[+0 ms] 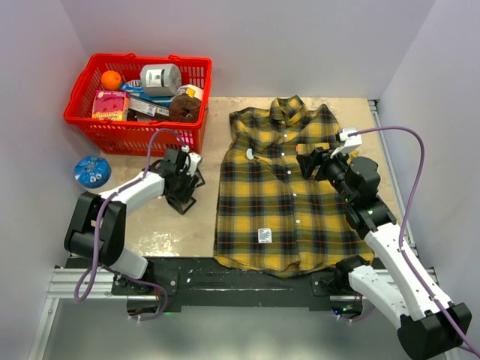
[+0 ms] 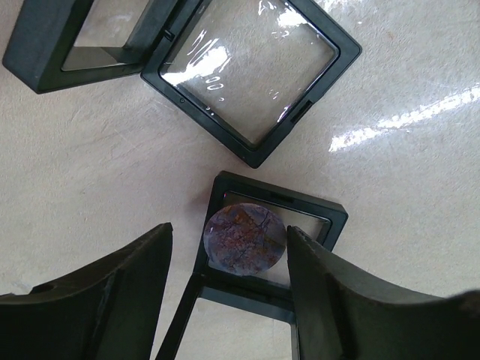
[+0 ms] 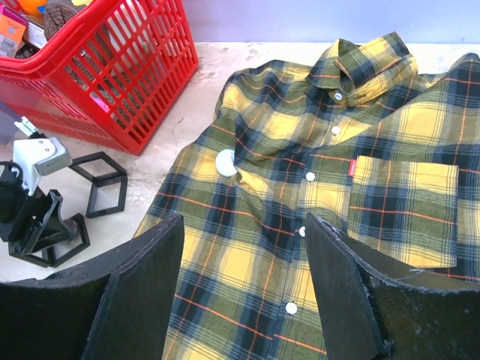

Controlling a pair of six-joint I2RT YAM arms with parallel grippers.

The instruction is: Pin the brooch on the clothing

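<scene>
The brooch point(image 2: 246, 241), a round purple and rust-mottled disc, lies in a small open black case point(image 2: 330, 217) on the table. My left gripper point(image 2: 229, 231) is open and empty just above it, one finger on each side of the disc; in the top view point(image 1: 184, 176) it is left of the shirt. The yellow-and-dark plaid shirt point(image 1: 285, 202) lies flat, collar at the far end. My right gripper point(image 1: 307, 161) is open and empty above the shirt's chest point(image 3: 390, 112). A small white round disc point(image 3: 226, 163) sits on the shirt's left chest point(image 1: 250, 154).
A red basket point(image 1: 139, 124) of groceries stands at the back left. A blue round object point(image 1: 91, 172) lies by the left wall. More open black cases point(image 2: 225, 130) lie around the left gripper, also in the right wrist view point(image 3: 105, 191).
</scene>
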